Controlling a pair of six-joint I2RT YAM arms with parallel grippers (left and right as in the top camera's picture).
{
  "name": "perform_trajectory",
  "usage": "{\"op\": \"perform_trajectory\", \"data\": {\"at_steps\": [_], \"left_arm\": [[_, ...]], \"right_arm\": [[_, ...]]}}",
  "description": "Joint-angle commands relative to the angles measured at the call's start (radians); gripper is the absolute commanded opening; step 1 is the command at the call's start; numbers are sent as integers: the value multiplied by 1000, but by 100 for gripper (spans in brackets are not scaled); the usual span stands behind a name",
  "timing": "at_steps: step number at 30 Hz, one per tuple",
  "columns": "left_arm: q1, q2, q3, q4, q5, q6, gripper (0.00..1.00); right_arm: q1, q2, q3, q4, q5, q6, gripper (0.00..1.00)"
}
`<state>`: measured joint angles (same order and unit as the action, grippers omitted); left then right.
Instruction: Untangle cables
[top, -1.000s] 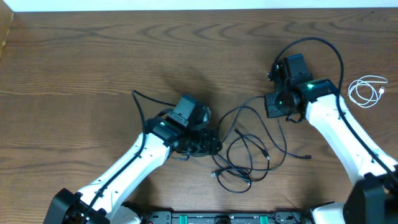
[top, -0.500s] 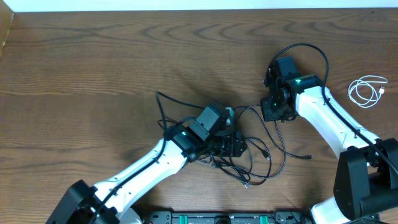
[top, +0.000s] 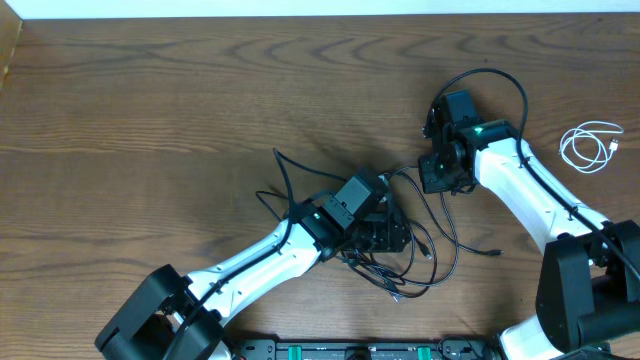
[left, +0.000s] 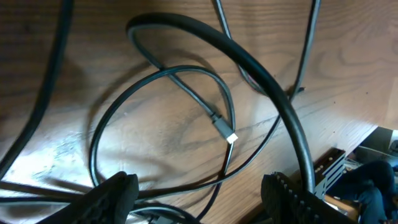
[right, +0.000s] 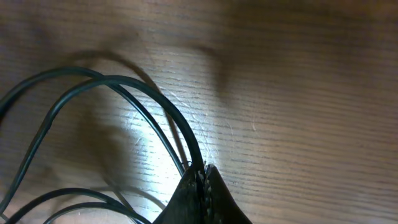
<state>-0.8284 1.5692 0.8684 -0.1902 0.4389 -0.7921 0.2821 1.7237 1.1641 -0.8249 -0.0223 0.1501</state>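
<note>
Holding the left fingers (top: 393, 236) spread wide and gripping nothing, low at the 9 o'clock side of a loose tangle of thin black flexible cords (top: 437, 262). Framing, in the left wrist view, a flat loop of that cord and a small black plug with a pale tip (left: 227, 134), both lying on the wood in the gap ahead of the two pads. Arching over that loop, a thicker black cord (left: 273, 93).

Pinching one strand of the black cords at the very tip of the right fingers (right: 202, 196), pressed fully together, at 1 o'clock of the tangle. Trailing from that pinch down toward 6 o'clock, into the loose loops.

Lying well apart near the 3 o'clock edge, a short white coiled cord (top: 590, 146), touching none of the black ones.

Resting all of it on a dark brown wood-grain counter (top: 150, 120). Running along its 12 o'clock edge, a pale strip (top: 300, 8).
</note>
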Motion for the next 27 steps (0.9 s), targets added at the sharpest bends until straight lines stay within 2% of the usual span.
{"op": "perform_trajectory", "data": {"at_steps": [1,8,16,21,22,27], "left_arm": [[-4,6,13,23,-6,-19,69],[-2,-23,13,27,18,-1,69],[-6,-162,13,13,43,-3,70],[-28,-180,13,12,-19,-14,69],[-37,-175,13,11,-41,-15,65],[-90,-123,13,13,-142,-79,63]], "right_arm": [[0,10,11,3,5,14,1],[0,10,10,5,15,14,1],[0,10,10,14,20,14,1],[0,10,10,13,20,14,1],[0,10,10,13,20,14,1],[0,10,8,13,20,14,1]]}}
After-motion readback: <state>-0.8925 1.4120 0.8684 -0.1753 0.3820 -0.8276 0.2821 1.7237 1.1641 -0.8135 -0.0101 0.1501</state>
